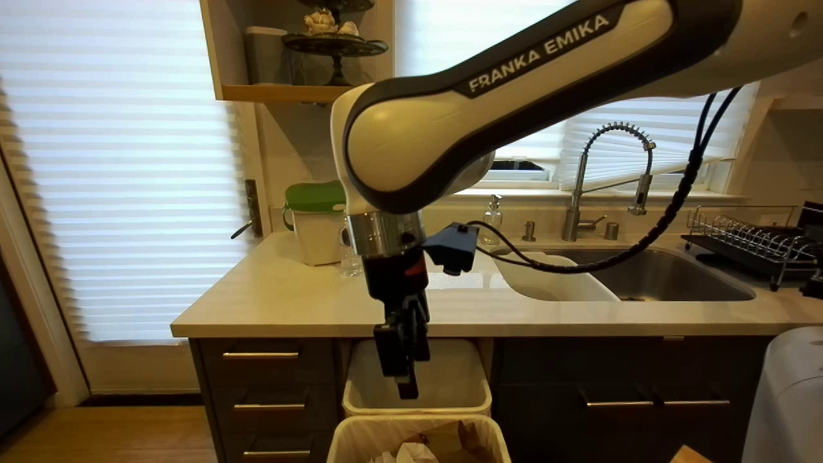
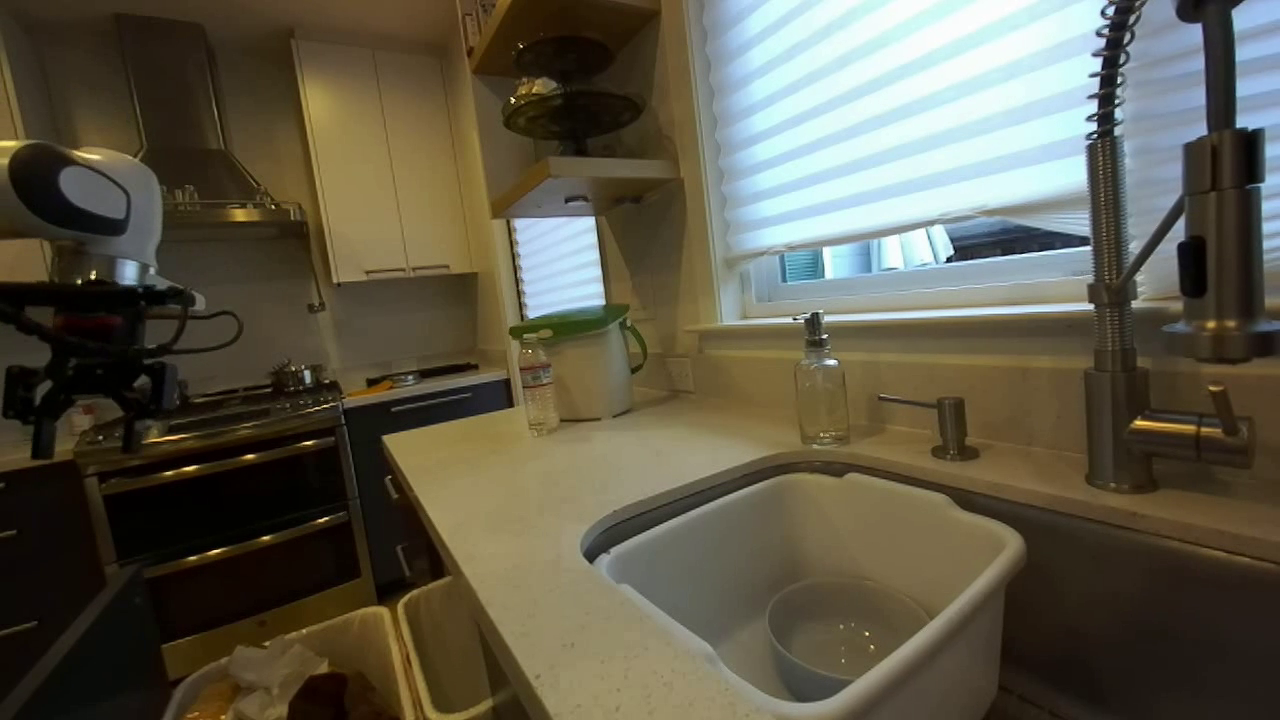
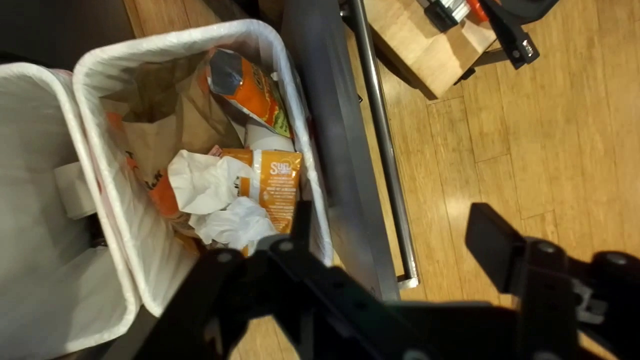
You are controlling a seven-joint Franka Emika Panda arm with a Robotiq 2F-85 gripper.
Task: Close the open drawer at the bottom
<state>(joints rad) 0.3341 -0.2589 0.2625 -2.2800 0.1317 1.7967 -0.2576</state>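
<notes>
the gripper (image 3: 395, 232) hangs fingers downward, its jaws spread wide. the drawer (image 3: 345, 150) stands pulled out beneath them: in the wrist view its dark front runs through the gap between the fingertips, nearer the left-hand one, and its bar handle (image 3: 386, 150) crosses the same gap just beside that front. how high the jaws stand over the front's edge is hard to judge.

just left of the jaws in that view comes the drawer's front bin (image 3: 175, 41), lined in white, with one fingertip showing over it; in it lie crumpled white paper (image 3: 200, 180), an orange packet (image 3: 282, 185) and a brown paper bag (image 3: 150, 140). the rear bin (image 3: 25, 150) sits beyond it, farther left, rim right beside rim. right of the jaws, past the handle, is the wooden floor (image 3: 450, 175), the other fingertip showing over it.

farther off, in an exterior view, the white counter (image 1: 283, 302) stretches behind the jaws, with shallow drawers (image 1: 276, 379) below it to their left and a dark cabinet (image 1: 578, 366) to their right. a green-lidded pail (image 1: 315, 225) stands on it behind the jaws, to the left, and the sink (image 1: 681, 276) is well to the right. farthest back hang the pale blinds (image 1: 116, 167).
</notes>
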